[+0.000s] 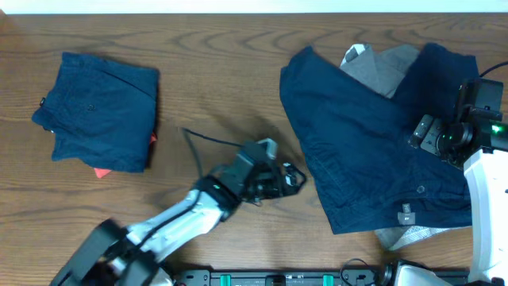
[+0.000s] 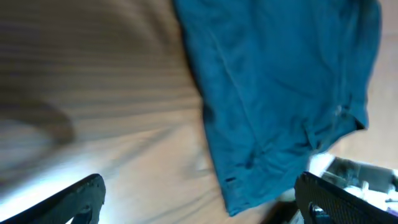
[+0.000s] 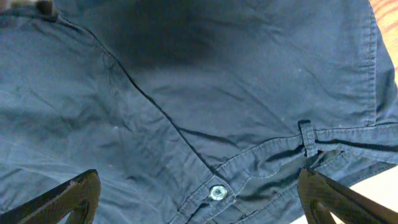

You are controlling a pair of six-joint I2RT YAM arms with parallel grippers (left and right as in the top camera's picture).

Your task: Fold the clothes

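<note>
both tools point(image 1: 292, 179) point(image 3: 199, 199) spread, empty, only the right above navy shorts point(image 1: 373, 143)

Left wrist view motion-blurred; others sharp except the moving left arm in the overhead view.

Folded navy shorts point(image 1: 99, 111) lie at the left. Unfolded navy shorts point(image 1: 373, 135) lie spread at the right, button point(image 3: 217, 192) showing, over grey garments point(image 1: 381, 67).

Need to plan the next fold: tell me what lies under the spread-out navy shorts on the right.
Light grey cloth pokes out beyond the top edge of the spread-out navy shorts, and more grey shows at the bottom. Whatever lies between is covered.
</note>
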